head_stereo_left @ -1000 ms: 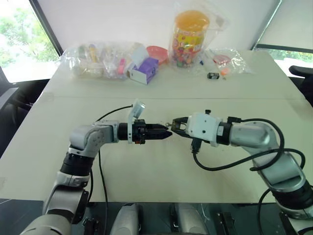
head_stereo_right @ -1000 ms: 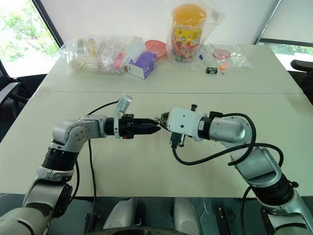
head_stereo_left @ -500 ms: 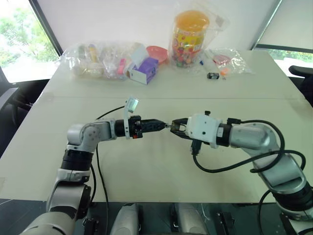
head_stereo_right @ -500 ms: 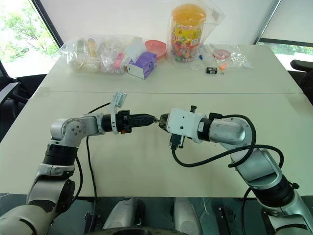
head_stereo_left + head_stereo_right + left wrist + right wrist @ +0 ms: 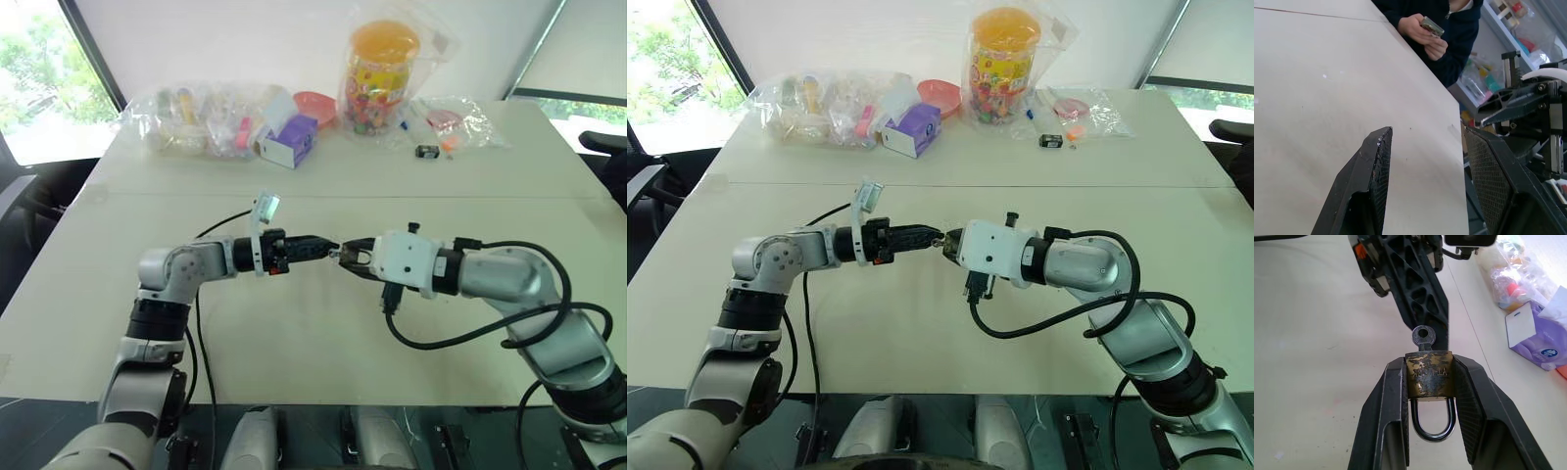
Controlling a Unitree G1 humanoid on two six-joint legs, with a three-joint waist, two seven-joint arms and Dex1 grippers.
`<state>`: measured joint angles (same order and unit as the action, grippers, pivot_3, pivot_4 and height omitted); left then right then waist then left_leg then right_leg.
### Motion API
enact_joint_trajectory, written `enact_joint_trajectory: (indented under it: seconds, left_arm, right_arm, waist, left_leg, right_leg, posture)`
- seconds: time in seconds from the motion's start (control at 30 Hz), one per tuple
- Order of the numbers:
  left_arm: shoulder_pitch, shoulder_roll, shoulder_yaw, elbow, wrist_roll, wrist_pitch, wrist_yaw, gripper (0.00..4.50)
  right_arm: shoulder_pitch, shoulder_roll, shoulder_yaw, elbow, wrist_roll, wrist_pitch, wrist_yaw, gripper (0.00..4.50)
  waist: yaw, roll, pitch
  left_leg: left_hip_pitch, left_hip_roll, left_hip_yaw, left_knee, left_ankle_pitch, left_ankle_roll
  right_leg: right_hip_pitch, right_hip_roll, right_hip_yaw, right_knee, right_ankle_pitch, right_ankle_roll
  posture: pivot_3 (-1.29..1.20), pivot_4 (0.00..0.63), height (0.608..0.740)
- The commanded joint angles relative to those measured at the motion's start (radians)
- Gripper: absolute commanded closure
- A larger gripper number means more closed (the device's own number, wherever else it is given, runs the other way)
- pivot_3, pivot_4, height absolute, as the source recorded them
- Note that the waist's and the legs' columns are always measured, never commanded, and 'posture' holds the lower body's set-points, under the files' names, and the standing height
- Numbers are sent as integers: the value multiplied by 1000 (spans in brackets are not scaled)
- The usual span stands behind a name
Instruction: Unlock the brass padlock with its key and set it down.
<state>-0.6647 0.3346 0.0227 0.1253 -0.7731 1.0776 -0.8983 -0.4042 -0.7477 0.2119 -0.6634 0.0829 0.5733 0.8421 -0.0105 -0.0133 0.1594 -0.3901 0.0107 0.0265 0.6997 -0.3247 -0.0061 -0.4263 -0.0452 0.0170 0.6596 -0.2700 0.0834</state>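
Right now my right gripper [image 5: 1430, 382] is clamped on the brass padlock [image 5: 1429, 374] at table centre, key [image 5: 1423, 339] sticking out at twelve o'clock. My left gripper [image 5: 328, 246], jaws parted and empty, sits beside that key. I worry a misaligned pinch could knock the key sideways or twist the lock loose.

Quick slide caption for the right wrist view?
Right claw clamps brass padlock, key inserted, left claw beside it.

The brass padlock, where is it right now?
The brass padlock is clamped in the right claw above mid-table, its key pointing at the left claw just beside it.
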Motion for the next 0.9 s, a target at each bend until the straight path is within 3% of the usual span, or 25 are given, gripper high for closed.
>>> enact_joint_trajectory:
  seconds: [0.03,0.9]
  left_arm:
    - [-23,-1,29,-13,-23,-7,-3,2131]
    - [26,54,-3,-78,-79,58,-48,2131]
  right_arm:
    - [-6,-9,-9,-26,2,-10,-1,3804]
    - [-12,-20,-14,-15,5,-19,3,3804]
  waist:
    - [0,0,0]
    - [0,0,0]
  left_leg:
    - [0,0,0,0,0,0]
    - [0,0,0,0,0,0]
  right_leg:
    - [0,0,0,0,0,0]
    - [0,0,0,0,0,0]
  posture:
    - [0,150,735]
    - [0,150,735]
